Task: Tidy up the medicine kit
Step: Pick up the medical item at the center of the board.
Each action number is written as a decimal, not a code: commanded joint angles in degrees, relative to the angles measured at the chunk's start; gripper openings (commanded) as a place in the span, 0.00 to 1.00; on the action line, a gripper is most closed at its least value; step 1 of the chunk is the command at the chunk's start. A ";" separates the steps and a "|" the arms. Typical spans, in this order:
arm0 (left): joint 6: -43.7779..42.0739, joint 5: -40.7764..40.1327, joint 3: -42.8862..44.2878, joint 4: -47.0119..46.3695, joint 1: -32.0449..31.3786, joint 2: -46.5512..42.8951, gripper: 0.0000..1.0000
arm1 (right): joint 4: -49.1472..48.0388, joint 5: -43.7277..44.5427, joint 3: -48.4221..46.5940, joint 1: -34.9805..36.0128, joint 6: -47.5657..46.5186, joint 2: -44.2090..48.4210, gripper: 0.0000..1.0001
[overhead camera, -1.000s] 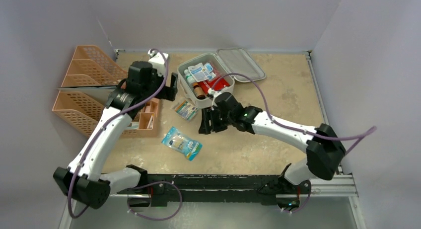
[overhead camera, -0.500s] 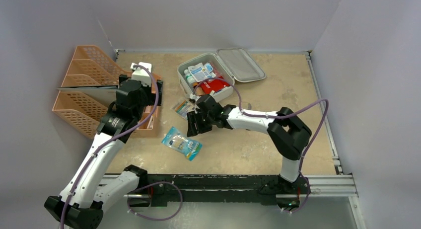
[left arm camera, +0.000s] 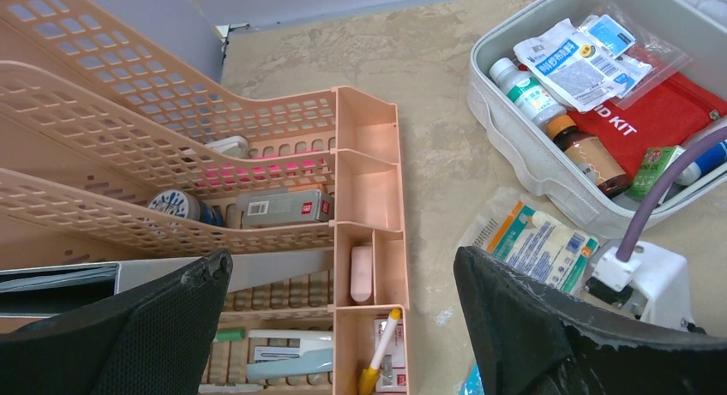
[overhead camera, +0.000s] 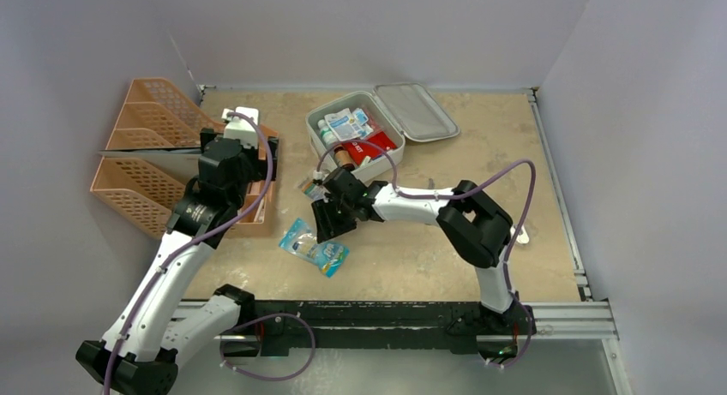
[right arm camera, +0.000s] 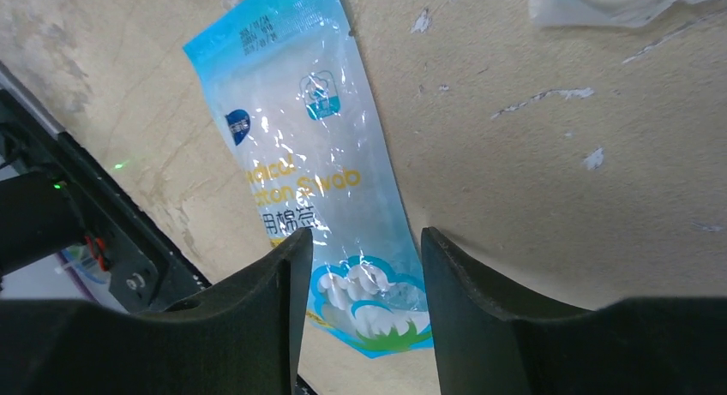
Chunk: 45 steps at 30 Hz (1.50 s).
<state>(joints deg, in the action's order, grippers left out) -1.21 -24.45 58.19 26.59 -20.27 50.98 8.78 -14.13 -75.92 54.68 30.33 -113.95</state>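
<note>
The medicine kit (left arm camera: 521, 153) is pale grey-white, and the pouch (left arm camera: 664, 121) inside it is red with white lettering. The cotton swab packet (right arm camera: 313, 172) is sky blue and clear, printed in yellow. The mesh file trays (overhead camera: 141, 146) are peach-orange, the table (overhead camera: 489, 168) mottled beige.

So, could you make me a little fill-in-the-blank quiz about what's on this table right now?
1. The lid of the grey case is ___.
2. The right gripper hangs over a ___ packet of cotton swabs.
3. The red pouch lies ___ the case.
4. The left gripper, its jaws wide apart, holds ___.

Missing words: open; blue; inside; nothing.
</note>
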 commanded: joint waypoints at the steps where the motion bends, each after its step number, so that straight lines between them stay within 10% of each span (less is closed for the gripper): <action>1: -0.93 -0.64 -0.53 -2.39 0.23 -0.72 1.00 | 4.83 3.53 -3.13 1.99 -2.42 -0.27 0.51; 21: -0.41 -0.16 -1.15 -2.27 0.23 -1.41 1.00 | 12.58 13.85 -1.07 4.20 -0.96 1.10 0.00; 45: 7.14 29.99 3.13 6.79 0.23 3.08 1.00 | 14.51 22.03 6.66 -8.10 -11.30 30.60 0.00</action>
<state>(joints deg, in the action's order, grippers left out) 3.92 -0.95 59.02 31.14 -20.27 55.40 21.50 5.63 -66.72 49.32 23.40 -86.48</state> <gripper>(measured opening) 0.998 0.016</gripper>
